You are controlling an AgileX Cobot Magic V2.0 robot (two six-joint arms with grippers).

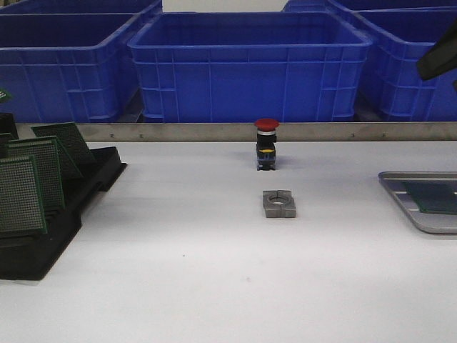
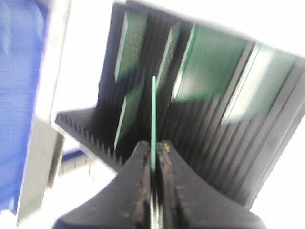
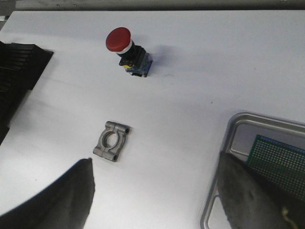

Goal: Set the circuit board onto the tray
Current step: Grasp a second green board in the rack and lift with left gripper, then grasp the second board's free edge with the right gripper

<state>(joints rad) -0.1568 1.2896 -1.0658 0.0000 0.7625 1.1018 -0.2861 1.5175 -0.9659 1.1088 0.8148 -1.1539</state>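
Note:
My left gripper [image 2: 155,148] is shut on a thin green circuit board [image 2: 154,114], seen edge-on, above the black slotted rack [image 2: 214,143]. Several more green boards stand in the rack [image 1: 43,243] at the table's left. The silver-grey tray [image 1: 400,196] lies at the right edge of the table, and one green board [image 1: 432,196] lies flat on it. My right gripper [image 3: 156,160] hangs open over the bare table beside the tray [image 3: 228,129], with nothing between its fingers. The board on the tray [image 3: 279,160] shows next to one finger.
A red push button [image 1: 266,143] stands mid-table, with a grey metal clamp block [image 1: 279,204] just in front of it. Blue plastic crates [image 1: 250,64] line the back behind a metal rail [image 1: 214,131]. Part of the right arm [image 1: 439,57] shows at the upper right.

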